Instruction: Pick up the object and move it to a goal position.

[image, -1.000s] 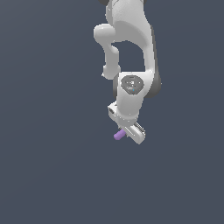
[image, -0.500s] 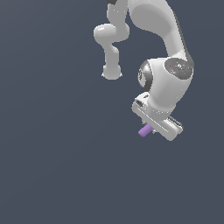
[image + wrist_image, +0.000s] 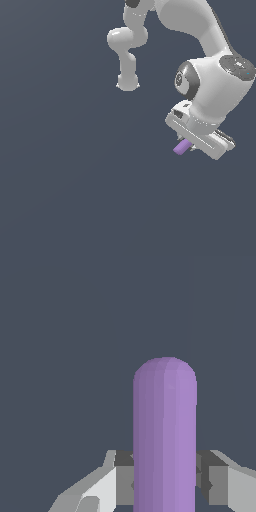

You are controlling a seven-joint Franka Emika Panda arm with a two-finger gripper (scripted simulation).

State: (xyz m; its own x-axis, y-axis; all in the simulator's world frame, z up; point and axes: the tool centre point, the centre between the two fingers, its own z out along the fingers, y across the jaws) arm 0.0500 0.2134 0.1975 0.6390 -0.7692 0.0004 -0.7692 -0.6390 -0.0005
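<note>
Your gripper [image 3: 186, 145] was clamped on the purple stick [image 3: 165, 436], pads [image 3: 125, 476] pressing both its sides at the lower centre of the wrist view. In the exterior view's right middle, one end poked out; a jerky carry could let it slide free.

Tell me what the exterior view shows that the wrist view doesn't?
Only the exterior view shows the white arm, with its bent joints, carrying the gripper from above. Only the wrist view shows the purple stick's rounded tip close up and the gray pads pressing its sides. Both views share the stick held in the gripper against a plain dark background.
</note>
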